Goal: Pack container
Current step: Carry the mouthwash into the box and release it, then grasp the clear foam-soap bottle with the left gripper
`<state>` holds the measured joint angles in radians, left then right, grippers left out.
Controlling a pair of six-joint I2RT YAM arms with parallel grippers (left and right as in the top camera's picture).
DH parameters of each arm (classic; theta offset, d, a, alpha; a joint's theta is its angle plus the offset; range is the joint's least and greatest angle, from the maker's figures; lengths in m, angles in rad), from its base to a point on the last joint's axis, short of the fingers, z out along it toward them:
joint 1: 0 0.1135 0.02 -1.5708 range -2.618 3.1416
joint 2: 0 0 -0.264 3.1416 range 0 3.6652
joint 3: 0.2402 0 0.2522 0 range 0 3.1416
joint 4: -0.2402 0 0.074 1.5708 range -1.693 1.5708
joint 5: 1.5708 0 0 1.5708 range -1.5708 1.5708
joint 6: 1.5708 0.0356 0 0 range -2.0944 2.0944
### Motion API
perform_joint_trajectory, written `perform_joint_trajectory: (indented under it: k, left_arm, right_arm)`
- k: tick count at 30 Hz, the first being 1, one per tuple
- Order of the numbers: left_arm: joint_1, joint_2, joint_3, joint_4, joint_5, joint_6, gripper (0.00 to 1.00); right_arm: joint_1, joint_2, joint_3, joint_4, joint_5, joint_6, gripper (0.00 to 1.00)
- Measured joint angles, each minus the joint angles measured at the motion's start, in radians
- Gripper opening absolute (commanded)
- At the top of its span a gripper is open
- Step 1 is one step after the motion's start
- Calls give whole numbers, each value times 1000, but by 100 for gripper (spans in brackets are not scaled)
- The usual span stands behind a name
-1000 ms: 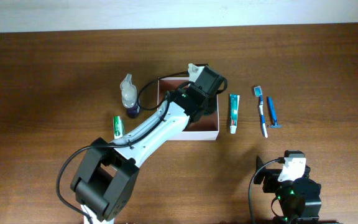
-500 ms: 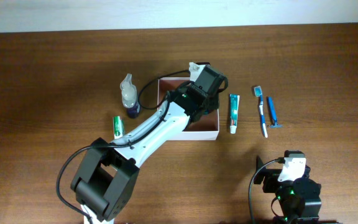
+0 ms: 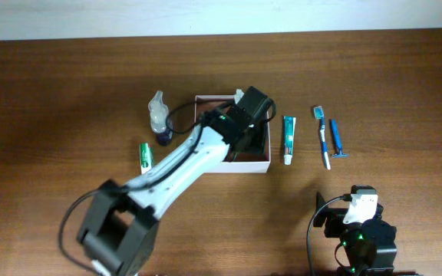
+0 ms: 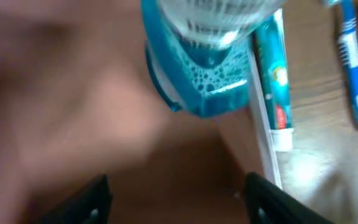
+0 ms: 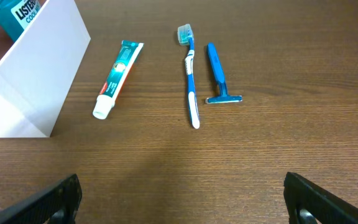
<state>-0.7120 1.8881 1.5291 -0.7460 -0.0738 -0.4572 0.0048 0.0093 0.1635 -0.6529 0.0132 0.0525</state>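
The container (image 3: 244, 164) is a white-walled box with a pinkish-brown inside, at the table's middle. My left gripper (image 3: 253, 103) hovers over its far right part. In the left wrist view the jaws (image 4: 179, 205) are open and empty above the container floor (image 4: 73, 106). A blue mouthwash bottle (image 4: 210, 56) stands inside, against the right wall, just ahead of the jaws. It also shows in the right wrist view (image 5: 17, 15) behind the container wall (image 5: 30, 81). My right gripper (image 3: 355, 222) rests open and empty at the front right.
Right of the container lie a toothpaste tube (image 3: 288, 138), a blue toothbrush (image 3: 323, 138) and a blue razor (image 3: 336, 138). Left of it stand a clear spray bottle (image 3: 158, 119) and a small green tube (image 3: 146, 156).
My left gripper has drawn back a little toward the near side over the container. The right arm has not moved.
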Motion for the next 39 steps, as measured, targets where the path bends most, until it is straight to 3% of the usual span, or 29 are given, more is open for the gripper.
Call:
perform_joint_trajectory:
  k: [4, 9, 14, 19, 25, 29, 30, 33, 37, 39]
  left_arm:
    - [32, -159, 0, -14, -40, 23, 99]
    - [171, -391, 3, -22, -77, 164, 99]
    - [325, -439, 5, -55, -98, 274, 99]
    - [474, -358, 5, -88, -64, 400, 99]
    - [496, -181, 5, -101, -19, 492, 93]
    - [496, -81, 5, -99, -43, 487, 89]
    - [496, -48, 5, -97, -49, 483, 82]
    - [496, 7, 5, -93, -55, 475, 72]
    - [496, 34, 5, -88, -58, 457, 66]
    - [496, 34, 5, -88, -59, 455, 55]
  right_arm:
    - [0, 0, 0, 0, 0, 0, 99]
    - [0, 0, 0, 0, 0, 1, 99]
    - [0, 0, 0, 0, 0, 0, 99]
    - [0, 0, 0, 0, 0, 0, 99]
    - [0, 0, 0, 0, 0, 0, 99]
    - [0, 0, 0, 0, 0, 0, 99]
    - [0, 0, 0, 0, 0, 0, 99]
    - [0, 0, 0, 0, 0, 0, 99]
    - [0, 0, 0, 0, 0, 0, 99]
    - [0, 0, 0, 0, 0, 0, 99]
